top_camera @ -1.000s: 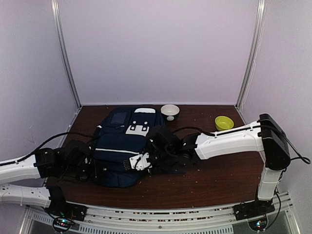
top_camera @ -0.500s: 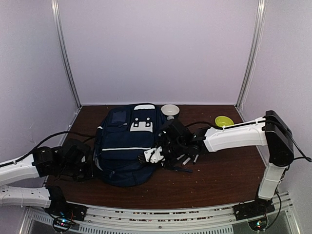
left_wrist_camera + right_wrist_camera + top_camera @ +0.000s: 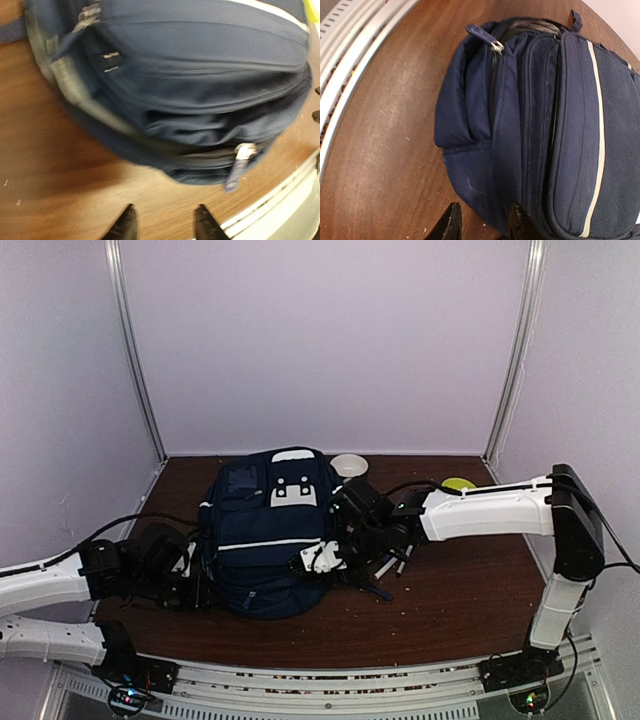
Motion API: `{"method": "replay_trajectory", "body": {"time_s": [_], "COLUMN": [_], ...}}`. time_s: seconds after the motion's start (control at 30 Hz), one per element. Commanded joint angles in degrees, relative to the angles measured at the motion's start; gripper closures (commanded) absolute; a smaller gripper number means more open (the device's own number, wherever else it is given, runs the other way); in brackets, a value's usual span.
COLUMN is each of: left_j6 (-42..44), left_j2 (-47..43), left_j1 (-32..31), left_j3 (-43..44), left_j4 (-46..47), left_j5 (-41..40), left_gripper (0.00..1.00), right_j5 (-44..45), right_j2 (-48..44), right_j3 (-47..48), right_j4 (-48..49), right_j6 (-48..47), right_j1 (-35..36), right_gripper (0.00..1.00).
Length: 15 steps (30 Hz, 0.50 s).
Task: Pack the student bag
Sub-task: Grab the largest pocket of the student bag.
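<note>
Navy-blue fabric fills the middle-left of the overhead view: the student bag [image 3: 262, 540] sits on the brown wooden table [image 3: 450, 590], its white patch toward the back wall and a white stripe across its front. The left gripper [image 3: 188, 578] lies low at the bag's left side, and the right gripper [image 3: 322, 558] reaches in against its right side; from here I cannot tell how far either pincer is spread. A few pens [image 3: 388, 564] lie loose on the table just right of the bag, partly under the right arm. A white bowl [image 3: 348, 465] stands just behind the bag and a yellow-green bowl [image 3: 458, 483] further right, well apart from it. The left wrist view is blurred; the student bag [image 3: 190, 90] bulges across the upper frame with a grey zip pull [image 3: 239, 157] hanging at its lower edge. The left gripper [image 3: 165, 226] shows two dark fingertips partly open over bare wood — nothing between them, the bag near but apart. In the right wrist view the student bag [image 3: 520, 125] lies on the wood with a blue-tabbed zip pull [image 3: 487, 39] at its top seam. The right gripper [image 3: 484, 223] stands partly open too — one fingertip over the table, the other over the bag's rounded edge.
</note>
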Motion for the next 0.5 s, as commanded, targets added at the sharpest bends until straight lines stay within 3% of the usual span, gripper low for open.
{"method": "replay_trajectory", "body": {"time_s": [0.0, 0.1, 0.23, 0.47], "left_j6": [2.58, 3.13, 3.76, 2.98], "left_j2": [5.59, 11.15, 16.43, 19.03], "left_j1": [-0.13, -0.11, -0.11, -0.09], "left_j3": [4.10, 5.75, 7.24, 7.25], "left_j4": [10.98, 12.39, 12.71, 13.01], "left_j5": [8.03, 11.63, 13.80, 14.45], "left_gripper": [0.54, 0.51, 0.56, 0.57], "right_j5": [-5.54, -6.19, -6.40, -6.92], "right_j2": [-2.91, -4.34, -5.21, -5.81], "right_j3": [3.46, 3.05, 2.81, 1.31], "right_j4": [-5.18, -5.30, -5.64, -4.24], "right_j6": [4.07, 5.03, 5.49, 8.01], "right_j1": [0.78, 0.80, 0.77, 0.76], "right_gripper": [0.67, 0.66, 0.66, 0.65]}}
